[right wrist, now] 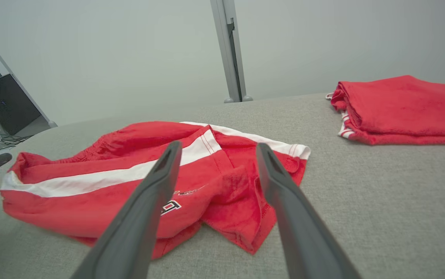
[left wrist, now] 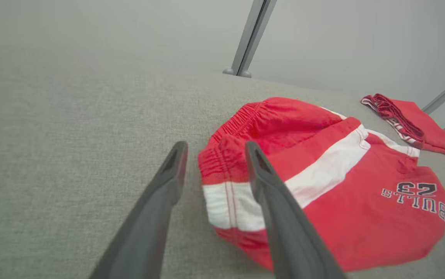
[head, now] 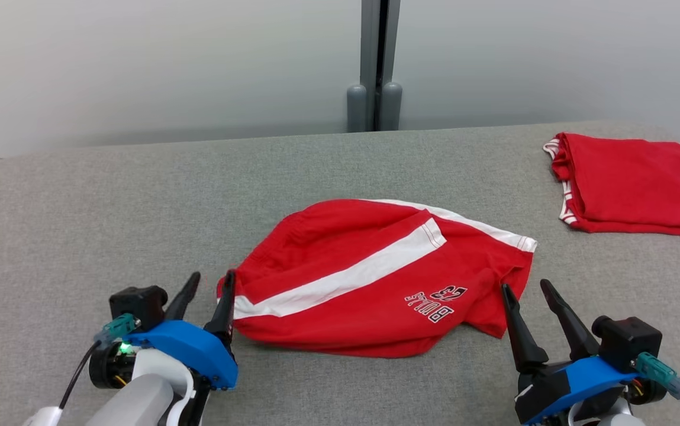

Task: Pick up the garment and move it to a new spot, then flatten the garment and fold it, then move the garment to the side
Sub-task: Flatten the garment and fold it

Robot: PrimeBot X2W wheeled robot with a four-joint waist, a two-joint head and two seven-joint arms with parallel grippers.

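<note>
Left gripper point(head: 208, 291) lower left, jaws apart, nothing clamped, beside red shorts point(head: 375, 278); right gripper point(head: 530, 299) lower right, spread, empty; shorts rumpled mid-frame; flattening, folding, side-move likely remain.

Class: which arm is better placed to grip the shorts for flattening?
Probably left: the left claw, open, straddles the shorts' waistband corner; the right claw, also open, sits beside the leg hem.

Red, white-striped garment point(head: 375, 278) on grey table point(head: 109, 207)
</note>
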